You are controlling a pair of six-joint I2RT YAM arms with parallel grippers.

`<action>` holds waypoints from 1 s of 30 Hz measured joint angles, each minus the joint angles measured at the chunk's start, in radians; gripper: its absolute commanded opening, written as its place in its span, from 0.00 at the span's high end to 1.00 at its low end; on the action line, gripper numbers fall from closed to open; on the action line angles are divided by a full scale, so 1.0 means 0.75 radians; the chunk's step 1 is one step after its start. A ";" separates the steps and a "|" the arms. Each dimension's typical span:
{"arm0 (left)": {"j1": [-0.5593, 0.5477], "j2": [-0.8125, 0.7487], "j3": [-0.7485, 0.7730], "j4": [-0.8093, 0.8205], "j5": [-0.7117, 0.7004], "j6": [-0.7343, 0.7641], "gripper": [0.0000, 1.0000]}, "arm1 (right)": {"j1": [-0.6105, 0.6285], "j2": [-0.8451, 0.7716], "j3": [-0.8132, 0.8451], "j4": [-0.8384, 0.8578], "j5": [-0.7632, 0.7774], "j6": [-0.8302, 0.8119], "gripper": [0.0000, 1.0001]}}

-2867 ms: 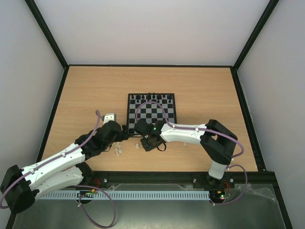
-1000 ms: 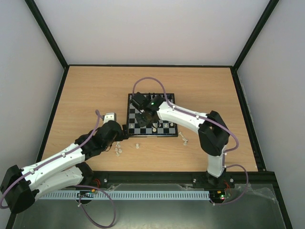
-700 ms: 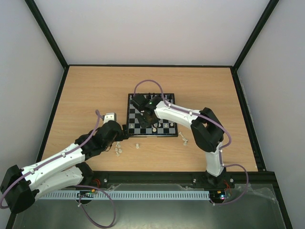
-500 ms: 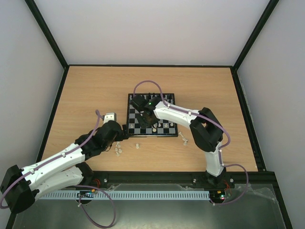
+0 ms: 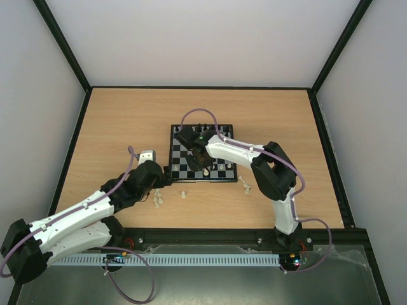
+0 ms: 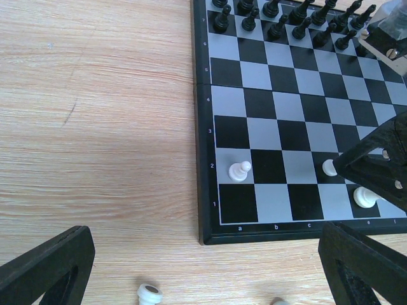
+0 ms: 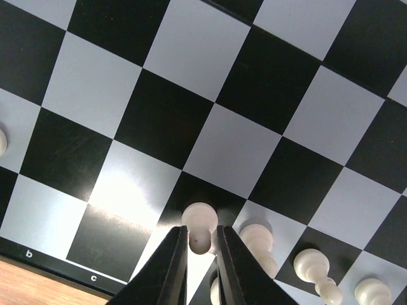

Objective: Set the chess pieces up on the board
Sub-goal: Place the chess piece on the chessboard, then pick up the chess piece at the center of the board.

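Bottom centre of the right wrist view, the right gripper [image 7: 201, 235] pinches a white pawn [image 7: 199, 217] standing on the board [image 7: 216, 152], with other white pieces [image 7: 257, 239] crowding its right. The left gripper [image 6: 203, 254] gapes wide and empty over the wooden table [image 6: 95, 127] below the board's lower-left corner.

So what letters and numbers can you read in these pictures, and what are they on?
"1", "2", "3", "4", "5", "6": on the left rim of the small black and pale grey chessboard.
"a", "b", "c": on its near rim.
Letters further right: "d" is hidden, then "e" and "f".
Nothing else readable.
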 measured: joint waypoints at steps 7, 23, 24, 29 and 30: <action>0.000 0.001 0.000 0.000 0.000 0.000 0.00 | -0.001 -0.001 -0.004 0.001 -0.002 -0.007 0.74; 0.000 -0.090 0.000 -0.026 -0.022 -0.019 0.00 | 0.195 -0.292 -0.188 0.072 -0.099 0.025 0.57; 0.000 -0.122 0.000 -0.035 -0.025 -0.023 0.01 | 0.215 -0.289 -0.203 0.081 -0.113 0.032 0.57; 0.000 -0.259 0.010 -0.087 -0.034 -0.041 0.00 | 0.291 -0.249 -0.235 0.101 -0.149 0.059 0.57; 0.000 -0.291 0.012 -0.101 -0.034 -0.046 0.00 | 0.301 -0.241 -0.235 0.108 -0.153 0.064 0.57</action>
